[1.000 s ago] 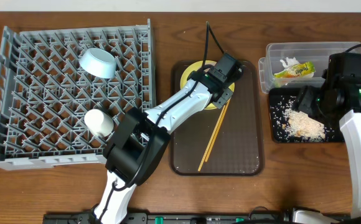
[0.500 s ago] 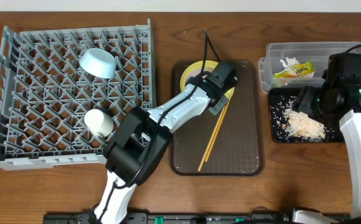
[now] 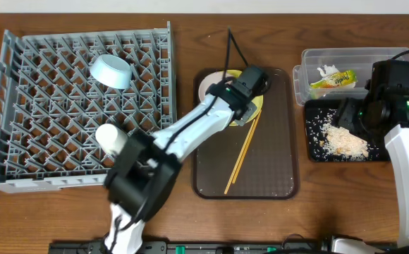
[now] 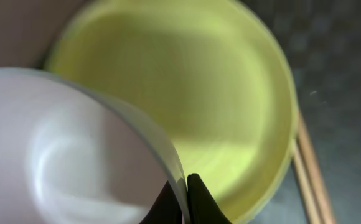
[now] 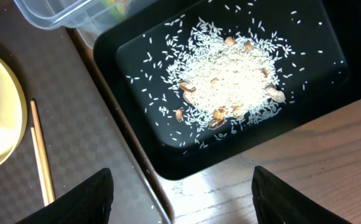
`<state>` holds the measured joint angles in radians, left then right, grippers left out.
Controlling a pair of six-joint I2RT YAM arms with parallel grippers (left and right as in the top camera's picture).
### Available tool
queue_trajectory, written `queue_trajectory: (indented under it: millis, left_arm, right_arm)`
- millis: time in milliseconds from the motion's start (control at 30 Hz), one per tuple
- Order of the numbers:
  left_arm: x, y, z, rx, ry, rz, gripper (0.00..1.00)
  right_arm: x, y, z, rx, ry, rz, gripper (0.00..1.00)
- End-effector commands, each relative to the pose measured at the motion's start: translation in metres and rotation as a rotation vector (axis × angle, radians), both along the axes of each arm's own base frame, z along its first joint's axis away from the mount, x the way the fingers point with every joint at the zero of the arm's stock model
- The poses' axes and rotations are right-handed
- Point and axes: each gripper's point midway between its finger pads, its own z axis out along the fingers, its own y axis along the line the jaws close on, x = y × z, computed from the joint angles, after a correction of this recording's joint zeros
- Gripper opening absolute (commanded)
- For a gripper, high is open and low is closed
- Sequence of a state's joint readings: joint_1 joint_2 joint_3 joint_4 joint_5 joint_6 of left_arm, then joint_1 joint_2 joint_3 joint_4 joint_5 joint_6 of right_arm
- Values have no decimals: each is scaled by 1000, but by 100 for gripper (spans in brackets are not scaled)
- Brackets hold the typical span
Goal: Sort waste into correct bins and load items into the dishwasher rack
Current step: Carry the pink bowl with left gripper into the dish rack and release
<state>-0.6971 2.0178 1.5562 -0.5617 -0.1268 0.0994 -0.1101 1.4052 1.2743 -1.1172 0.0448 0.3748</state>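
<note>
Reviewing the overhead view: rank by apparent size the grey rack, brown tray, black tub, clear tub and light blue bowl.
1. grey rack
2. brown tray
3. black tub and clear tub: roughly alike, both partly hidden by the right arm, so left unranked
4. light blue bowl

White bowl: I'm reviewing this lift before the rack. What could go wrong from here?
1. The left gripper pinches the white bowl by its thin rim only; it might slip and fall onto the yellow plate below it.
2. The chopsticks lie beside that plate; a low swing might knock them.
3. The light blue bowl and white cup already sit in the dishwasher rack, so placement could collide.
</note>
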Motion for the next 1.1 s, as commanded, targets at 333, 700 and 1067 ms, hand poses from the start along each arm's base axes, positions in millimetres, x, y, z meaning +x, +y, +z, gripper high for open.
queue_trajectory:
  millis: [333,700,1067]
  left_arm:
    - [-15,84,157,-590,137,159,6]
    - [0,194,186,-1193,412,270,6]
    - [14,265,150,-1388,539,498,6]
  right_arm:
    - [0,-8,5,-36,-9,-9,69]
    - [0,-8,5,-36,-11,-10,69]
    - [0,-8,5,-36,-12,-10,69]
